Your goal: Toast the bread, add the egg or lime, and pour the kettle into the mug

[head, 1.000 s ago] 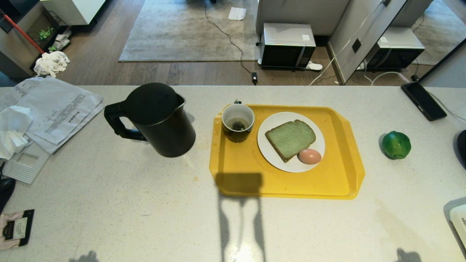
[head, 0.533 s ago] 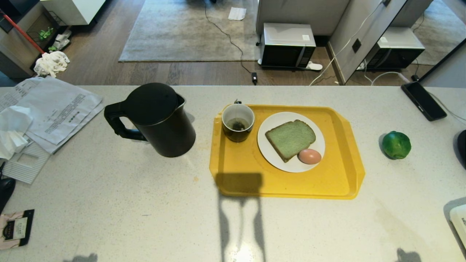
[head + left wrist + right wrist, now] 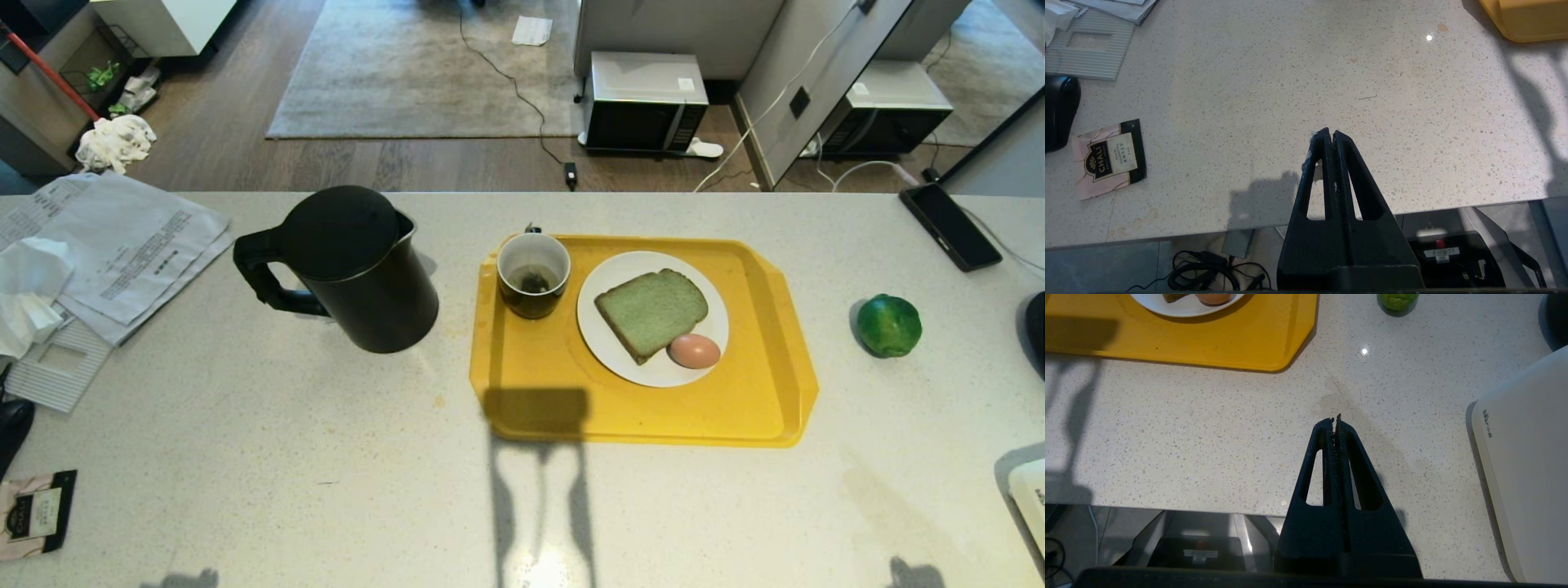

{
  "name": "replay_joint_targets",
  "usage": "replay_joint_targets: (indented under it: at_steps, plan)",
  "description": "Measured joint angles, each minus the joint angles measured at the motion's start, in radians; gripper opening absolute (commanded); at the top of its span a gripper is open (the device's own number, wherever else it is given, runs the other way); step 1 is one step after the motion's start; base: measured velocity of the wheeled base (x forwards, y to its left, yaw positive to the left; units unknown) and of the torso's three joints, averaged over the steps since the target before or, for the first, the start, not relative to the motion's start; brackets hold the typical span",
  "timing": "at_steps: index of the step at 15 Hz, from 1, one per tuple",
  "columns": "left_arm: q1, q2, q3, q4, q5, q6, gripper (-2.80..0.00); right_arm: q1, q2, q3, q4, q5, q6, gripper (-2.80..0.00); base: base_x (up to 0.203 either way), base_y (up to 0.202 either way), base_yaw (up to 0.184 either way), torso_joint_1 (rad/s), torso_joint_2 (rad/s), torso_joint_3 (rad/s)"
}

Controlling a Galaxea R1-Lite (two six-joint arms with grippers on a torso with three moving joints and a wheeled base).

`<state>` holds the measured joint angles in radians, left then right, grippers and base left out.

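Bread (image 3: 651, 314): pale green slice, thin brown crust, flat on white plate (image 3: 605, 343), right of centre in head view; rounded top toward upper right, long axis on that diagonal. Egg (image 3: 695, 351), smooth pinkish-brown, touching slice's lower right edge, long axis across frame. Plate on glossy yellow tray (image 3: 539, 384). Mug (image 3: 534, 275) at tray's upper left corner, upright, white inside, dark lump at bottom. Kettle (image 3: 351, 265) left of tray on speckled counter (image 3: 326, 457), matte black, domed lid, loop handle pointing left, small spout toward the upper right, on the mug's side. Lime (image 3: 889, 325), glossy green, right of tray, well apart.

Neither arm in head view. Left wrist view only: left gripper (image 3: 1329, 134), black fingers pressed together, empty, over counter's near edge; tea sachet (image 3: 1109, 158) at left. Right wrist view only: right gripper (image 3: 1334, 421), fingers pressed together, empty, over counter; white appliance (image 3: 1527, 465) at right edge; tray corner, plate rim, lime at top.
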<state>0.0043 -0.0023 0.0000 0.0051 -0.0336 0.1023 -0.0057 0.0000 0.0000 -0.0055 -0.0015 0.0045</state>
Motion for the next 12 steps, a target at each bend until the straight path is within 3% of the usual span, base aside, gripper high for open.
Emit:
replay_joint_targets:
  at_steps: [5,12]
  plan:
    - [0.000,0.000,0.000,0.000,-0.005,0.004,-2.80,0.000,0.000,0.000,0.000,0.000,0.000,-2.80,0.000,0.000,0.000,0.000,0.00,0.000]
    - [0.000,0.000,0.000,-0.002,0.001,-0.043,-2.80,0.000,0.000,0.000,0.000,0.000,0.000,-2.80,0.000,0.000,0.000,0.000,0.00,0.000]
